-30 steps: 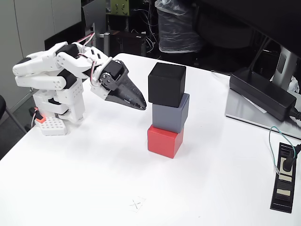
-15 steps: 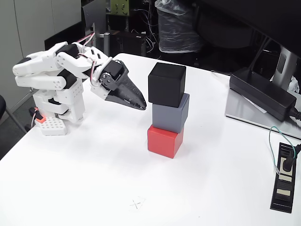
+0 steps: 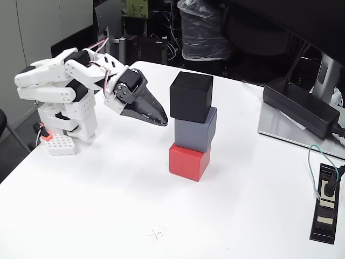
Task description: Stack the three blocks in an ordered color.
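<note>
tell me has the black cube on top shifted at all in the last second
No. The black cube sits at the same offset on the blue-grey cube, its left edge overhanging as before, and the gripper tip stays just left of it.

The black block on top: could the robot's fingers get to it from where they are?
Probably yes. The gripper sits just left of the black block, closed, with bare table and nothing between them.

At frame centre, three blocks stand stacked on the white bench (image 3: 108, 205): the red block (image 3: 187, 161) at the bottom, the blue-grey block (image 3: 195, 129) on it, the black block (image 3: 190, 97) on top. Just left of the stack, the black claw (image 3: 163, 120) hangs with its jaws together, touching nothing.
</note>
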